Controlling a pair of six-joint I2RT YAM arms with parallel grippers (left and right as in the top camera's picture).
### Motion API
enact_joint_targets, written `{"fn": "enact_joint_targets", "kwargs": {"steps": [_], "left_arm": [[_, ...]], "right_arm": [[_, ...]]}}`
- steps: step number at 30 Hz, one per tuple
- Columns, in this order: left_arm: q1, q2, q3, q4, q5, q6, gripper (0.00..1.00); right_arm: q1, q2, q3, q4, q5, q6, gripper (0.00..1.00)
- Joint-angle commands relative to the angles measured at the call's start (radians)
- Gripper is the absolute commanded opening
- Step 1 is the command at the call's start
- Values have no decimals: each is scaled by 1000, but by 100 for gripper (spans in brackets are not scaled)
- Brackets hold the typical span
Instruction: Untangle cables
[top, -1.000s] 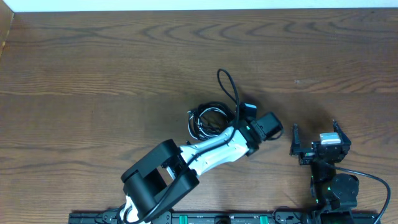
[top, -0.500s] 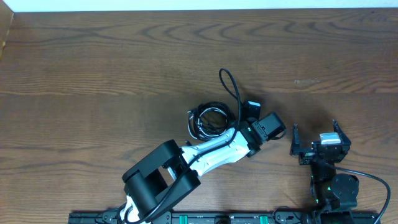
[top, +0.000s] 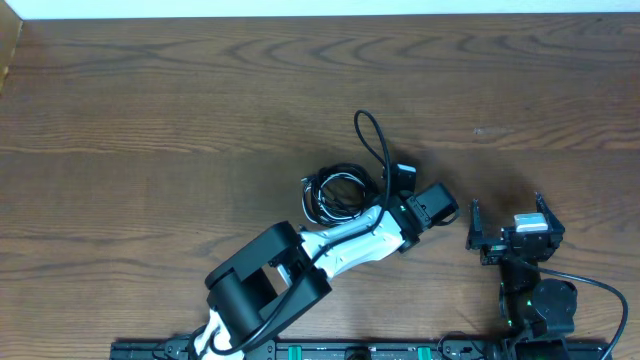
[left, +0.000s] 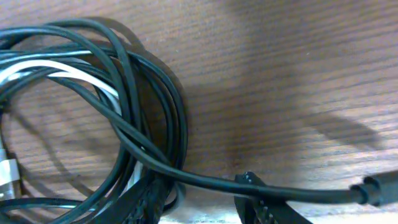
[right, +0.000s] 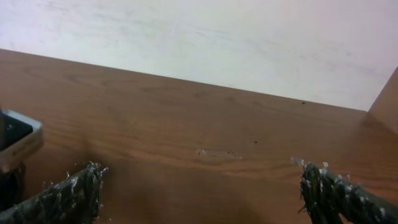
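Cables (top: 335, 193) beside left pincer (top: 397, 180), strand crossing fingers (left: 261, 208)

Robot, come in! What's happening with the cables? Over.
Left pincer part-open, black cable across its fingertips, grip unclear. Right pincer open, empty, aside. Cables in one tangled coil. Nothing in the way.

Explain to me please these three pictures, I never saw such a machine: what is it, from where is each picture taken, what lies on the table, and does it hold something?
This is a robot with two arms, each ending in a two-finger gripper. One picture looks down from above the table; the other two come from cameras on the wrists. On the wood lies a tangled bundle of cables, black ones and a white cable. The left gripper is at the bundle, fingers apart, with a black cable running across their tips; no firm grip shows. The right gripper rests open and empty.
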Motion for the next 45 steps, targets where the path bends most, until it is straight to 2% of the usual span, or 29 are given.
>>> {"fn": "enact_joint_targets", "kwargs": {"steps": [1,8,11,28,33,36,37,40,45], "left_arm": [[3,32,8,11,-29,2,41],[2,53,8,30,-13,-2,40],[3,53,8,40,-13,-1,36],[5,118,8,72,12,-43,36],[12,111,8,71,66,-13,21],[36,89,8,72,140,19,19],[57,77,8,86,218,53,19],[92,72,8,126,396,130,9],[156,66,8,154,667,209,8]], "right_arm": [[7,-5,-1,-4,-2,11,99],[7,-5,-1,-4,-2,11,99],[7,-5,-1,-4,-2,11,99],[7,-5,-1,-4,-2,11,99],[7,-5,-1,-4,-2,11,99],[7,-5,-1,-4,-2,11,99],[7,-5,-1,-4,-2,11,99],[7,-5,-1,-4,-2,11,99],[7,-5,-1,-4,-2,11,99]]}}
